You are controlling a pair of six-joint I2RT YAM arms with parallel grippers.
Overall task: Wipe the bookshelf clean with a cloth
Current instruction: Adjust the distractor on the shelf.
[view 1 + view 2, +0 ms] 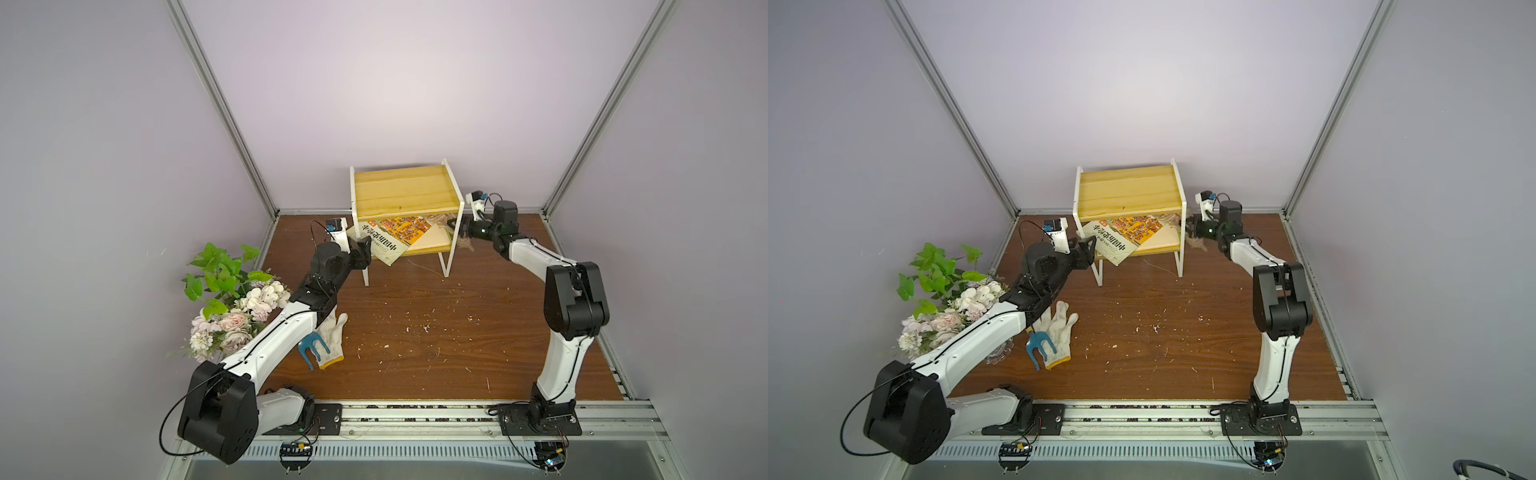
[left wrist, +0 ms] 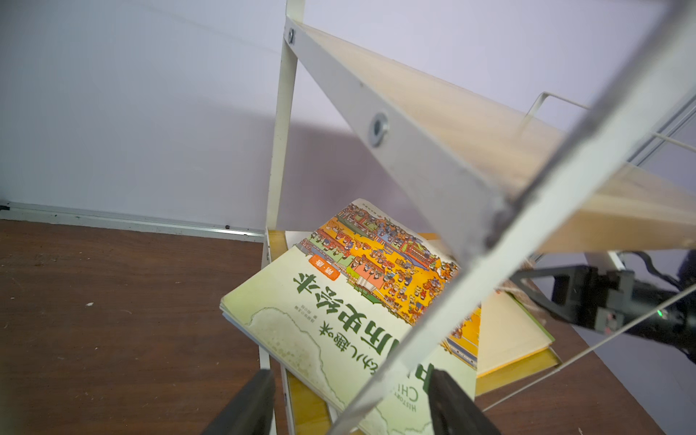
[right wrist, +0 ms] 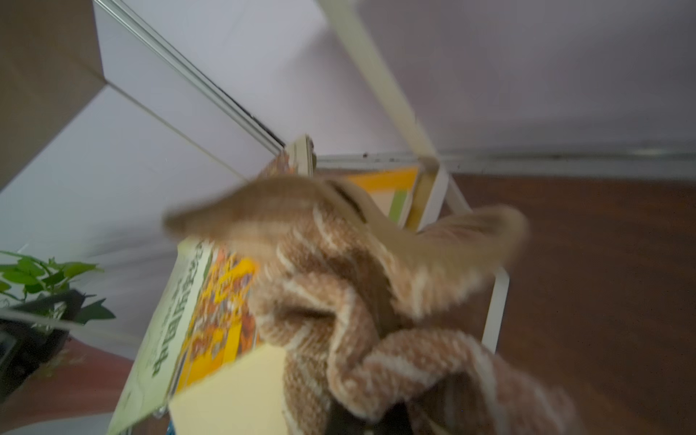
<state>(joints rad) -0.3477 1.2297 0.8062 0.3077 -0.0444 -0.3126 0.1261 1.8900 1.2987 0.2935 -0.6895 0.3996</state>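
The bookshelf (image 1: 405, 193) (image 1: 1127, 193) stands at the back of the brown floor; its top yellow board is bare. On the lower board a green and orange picture book (image 1: 390, 239) (image 2: 339, 312) lies askew, its corner sticking out past the front left leg. My left gripper (image 1: 368, 249) (image 2: 350, 405) is open, with that corner and a white frame bar between its fingers. My right gripper (image 1: 461, 228) (image 3: 369, 418) reaches in at the shelf's right end, shut on the striped tan cloth (image 3: 339, 282) (image 1: 444, 219). The bunched cloth hides its fingertips.
A pale-covered book (image 1: 432, 241) lies under the picture book. A flower bouquet (image 1: 232, 299) stands at the left by my left arm. A white glove (image 1: 332, 340) and a blue hand fork (image 1: 309, 347) lie near it. White crumbs (image 1: 426, 328) dot the floor.
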